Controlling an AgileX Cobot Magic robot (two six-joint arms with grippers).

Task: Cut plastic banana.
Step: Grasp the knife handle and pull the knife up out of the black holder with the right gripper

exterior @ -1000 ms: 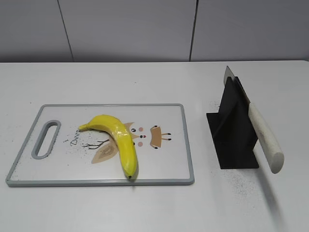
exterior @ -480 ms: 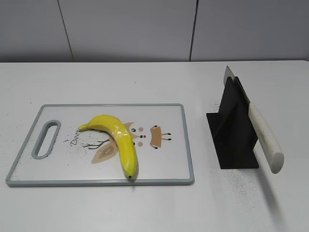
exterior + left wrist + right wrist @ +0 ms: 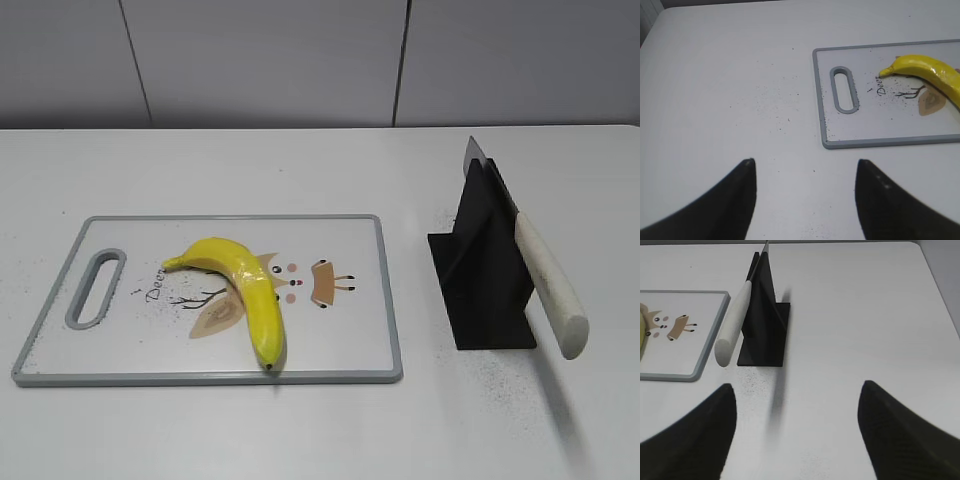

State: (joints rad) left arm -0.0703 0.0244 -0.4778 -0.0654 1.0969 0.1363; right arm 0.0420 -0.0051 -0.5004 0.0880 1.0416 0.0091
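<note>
Each tool, left (image 3: 805, 200) and right (image 3: 796, 432), hangs spread over the speckled white table (image 3: 300, 430).

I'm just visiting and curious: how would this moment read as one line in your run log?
stage: not started | banana: whole, on cutting board | knife: in black stand | left gripper: jaws open, empty | right gripper: jaws open, empty

no visible change, scene static

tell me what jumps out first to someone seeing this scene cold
The yellow banana stands out, lying whole on the grey-rimmed cutting board at the table's left. To its right, a white-handled knife rests tilted in a black stand. Both grippers, left and right, hang open and empty above the table.
</note>
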